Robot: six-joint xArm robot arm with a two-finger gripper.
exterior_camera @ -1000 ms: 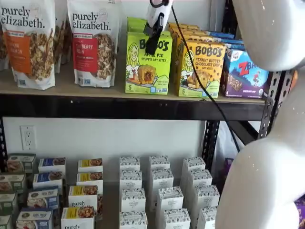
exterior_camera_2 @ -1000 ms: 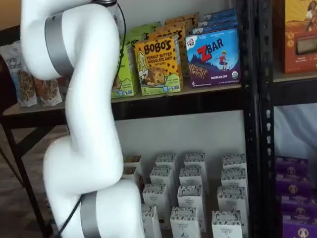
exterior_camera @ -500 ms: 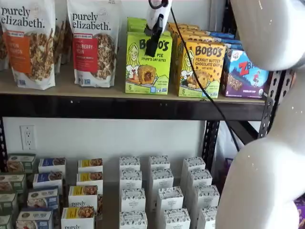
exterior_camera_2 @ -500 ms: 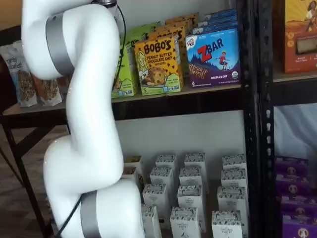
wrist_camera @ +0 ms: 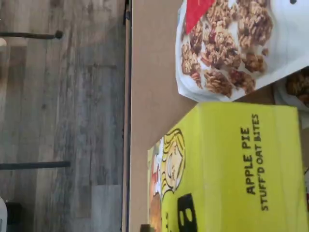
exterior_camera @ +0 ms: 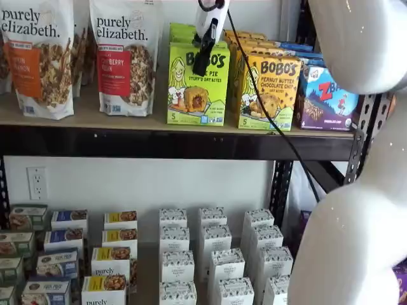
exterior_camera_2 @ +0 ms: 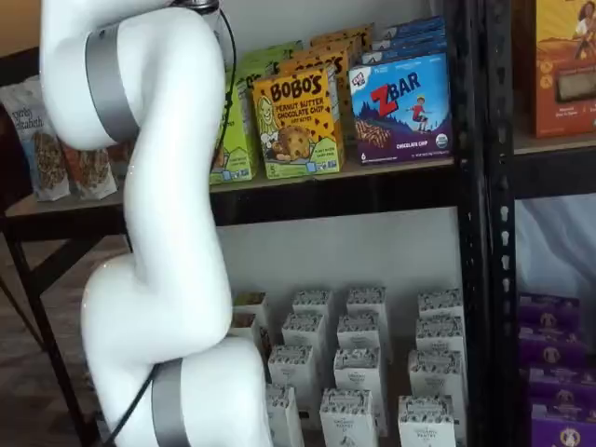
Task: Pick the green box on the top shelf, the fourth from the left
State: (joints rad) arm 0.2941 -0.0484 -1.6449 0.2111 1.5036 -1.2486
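The green box [exterior_camera: 198, 86], a lime-green Bobo's Apple Pie carton, stands upright on the top shelf [exterior_camera: 159, 141], between a granola bag and the yellow Bobo's box. In a shelf view my gripper [exterior_camera: 201, 63] hangs in front of its upper face, its black fingers seen as one dark shape with no plain gap. The wrist view shows the box's top and front [wrist_camera: 231, 169] close below, beside the tan shelf board [wrist_camera: 152, 96]. In a shelf view [exterior_camera_2: 233, 130] my white arm covers most of the box and hides the gripper.
Purely Elizabeth granola bags [exterior_camera: 124, 57] stand left of the green box. The yellow Bobo's peanut butter box [exterior_camera: 270, 92] and a blue ZBar box [exterior_camera: 327, 98] stand right. Small white boxes [exterior_camera: 213, 254] fill the lower shelf. My arm [exterior_camera_2: 158, 233] fills the foreground.
The gripper has stayed at about the same height in front of the green box. The boxes have not moved.
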